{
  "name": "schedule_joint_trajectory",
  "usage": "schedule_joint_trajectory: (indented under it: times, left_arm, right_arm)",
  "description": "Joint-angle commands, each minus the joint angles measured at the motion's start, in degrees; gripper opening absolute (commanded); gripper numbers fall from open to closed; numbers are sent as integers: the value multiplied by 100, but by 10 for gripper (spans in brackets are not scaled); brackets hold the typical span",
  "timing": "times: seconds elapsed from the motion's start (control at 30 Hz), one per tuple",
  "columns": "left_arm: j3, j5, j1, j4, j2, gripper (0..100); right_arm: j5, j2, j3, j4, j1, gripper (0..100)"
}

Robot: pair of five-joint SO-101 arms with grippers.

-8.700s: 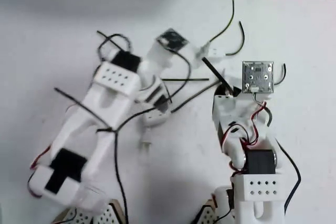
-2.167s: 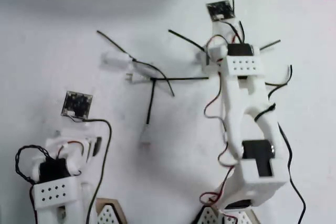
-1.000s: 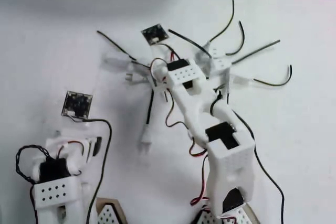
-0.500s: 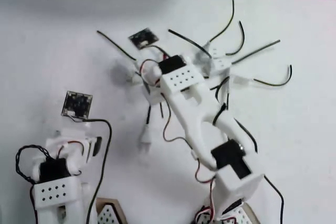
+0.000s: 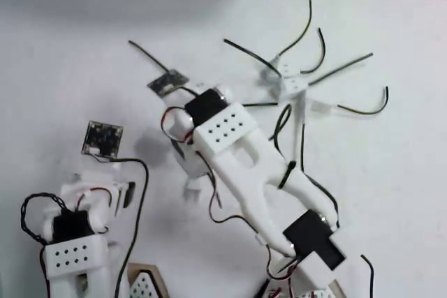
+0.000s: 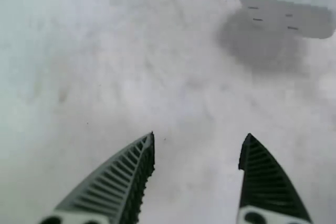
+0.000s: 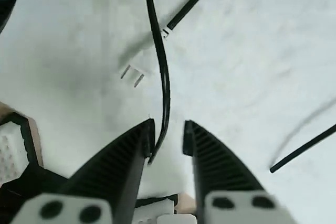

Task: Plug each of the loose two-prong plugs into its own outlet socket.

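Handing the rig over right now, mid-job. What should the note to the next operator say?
Left end effector: open, empty, over bare table near its base.
Right end effector: slightly open, low over the table, a black cord running between its fingers; nothing gripped.
One loose plug lies on the table beside it; its prongs lie next to the cord.
The sockets look to be the white pieces at the back right.
Done: no plug visibly seated. Left: grip each plug, carry it over, push it in.

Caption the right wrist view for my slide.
Right gripper straddles a black cable, with a white two-prong plug lying ahead on the table.
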Motion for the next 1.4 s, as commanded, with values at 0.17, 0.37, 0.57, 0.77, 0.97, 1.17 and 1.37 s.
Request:
schedule_joint_trajectory:
  times: [0.17, 0.37, 0.57, 0.77, 0.97, 1.17, 1.37]
  left_arm:
    - [-18, -70, -66, 18, -119, 259]
    - [-18, -70, -66, 18, -119, 259]
    - [-18, -70, -66, 18, -119, 259]
    - [-18, -70, -66, 18, -119, 259]
    - [-18, -70, -66, 18, -119, 258]
    - [-18, -70, -66, 18, -119, 258]
    - [-18, -70, -66, 18, -119, 258]
  right_arm:
    - [-220, -338, -290, 66, -48, 74]
    - [-369, -145, 141, -743, -48, 33]
    - [-932, 321, 589, -1631, -171, 87]
    - [-1284, 945, 580, -2079, -426, 91]
    - [-1284, 1648, 563, -2246, -400, 91]
    - [-1284, 2141, 563, -2290, -295, 91]
    - [-1275, 2475, 571, -2237, -321, 88]
